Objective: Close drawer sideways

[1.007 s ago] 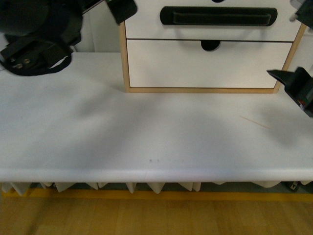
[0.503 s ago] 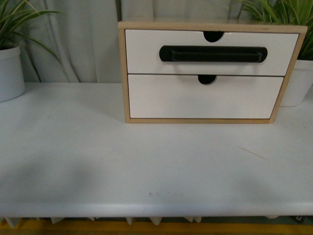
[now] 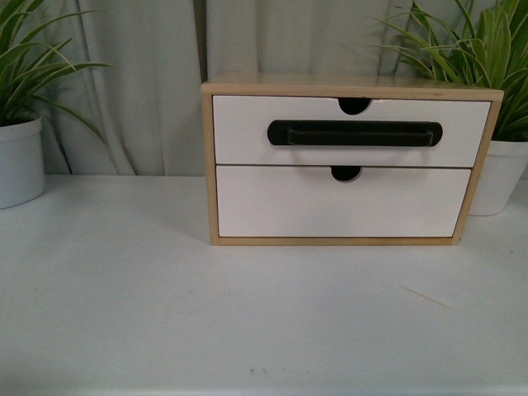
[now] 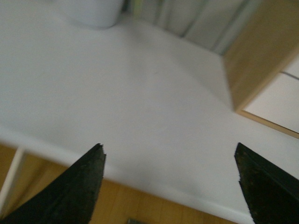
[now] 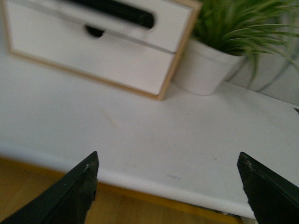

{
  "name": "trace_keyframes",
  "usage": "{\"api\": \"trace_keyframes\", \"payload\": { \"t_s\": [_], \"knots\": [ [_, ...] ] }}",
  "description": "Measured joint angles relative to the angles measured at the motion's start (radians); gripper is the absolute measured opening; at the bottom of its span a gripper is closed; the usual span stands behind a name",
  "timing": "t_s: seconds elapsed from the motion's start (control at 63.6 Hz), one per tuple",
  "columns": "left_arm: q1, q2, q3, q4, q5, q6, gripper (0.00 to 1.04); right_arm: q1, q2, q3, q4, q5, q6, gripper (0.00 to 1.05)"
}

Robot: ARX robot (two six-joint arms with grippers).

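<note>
drawer (image 3: 239, 132) is in the top slot of the cabinet (image 3: 208, 165), front looks flush with the frame, handle (image 3: 355, 134) across its middle. lower front (image 3: 272, 202) sits directly under it. cabinet is at 12 o'clock on the table (image 3: 124, 313). left pot (image 3: 16, 161) at 9 o'clock, right pot (image 3: 499, 177) at 3 o'clock. left gripper (image 4: 169, 149) is spread wide above the table's near edge, holding nothing. right gripper (image 5: 167, 158) is also spread and empty, clear of the cabinet.
</note>
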Motion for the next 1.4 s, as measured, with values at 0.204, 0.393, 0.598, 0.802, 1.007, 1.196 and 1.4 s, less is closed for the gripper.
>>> {"api": "trace_keyframes", "payload": {
  "t_s": [0.204, 0.393, 0.598, 0.802, 1.007, 1.196, 1.4],
  "knots": [
    [0.144, -0.112, -0.085, 0.167, 0.303, 0.331, 0.46, -0.001, -0.056, -0.031, 0.02, 0.023, 0.204, 0.43],
    [0.155, -0.183, -0.112, 0.119, 0.311, 0.372, 0.1, -0.001, -0.191, -0.06, -0.115, 0.024, 0.228, 0.09],
    [0.156, -0.243, -0.149, 0.103, 0.311, 0.381, 0.04, -0.001, -0.261, -0.076, -0.141, 0.023, 0.232, 0.01],
    [0.156, -0.317, -0.149, 0.035, 0.311, 0.383, 0.04, -0.001, -0.262, -0.076, -0.141, 0.022, 0.232, 0.01],
    [0.156, -0.443, -0.148, -0.122, 0.312, 0.385, 0.04, -0.001, -0.262, -0.076, -0.141, 0.022, 0.232, 0.01],
    [0.156, -0.518, -0.148, -0.173, 0.311, 0.384, 0.04, -0.001, -0.262, -0.076, -0.141, 0.022, 0.232, 0.01],
    [0.156, -0.519, -0.148, -0.174, 0.311, 0.384, 0.29, -0.001, -0.263, -0.076, -0.141, 0.022, 0.232, 0.2]
  ]
}}
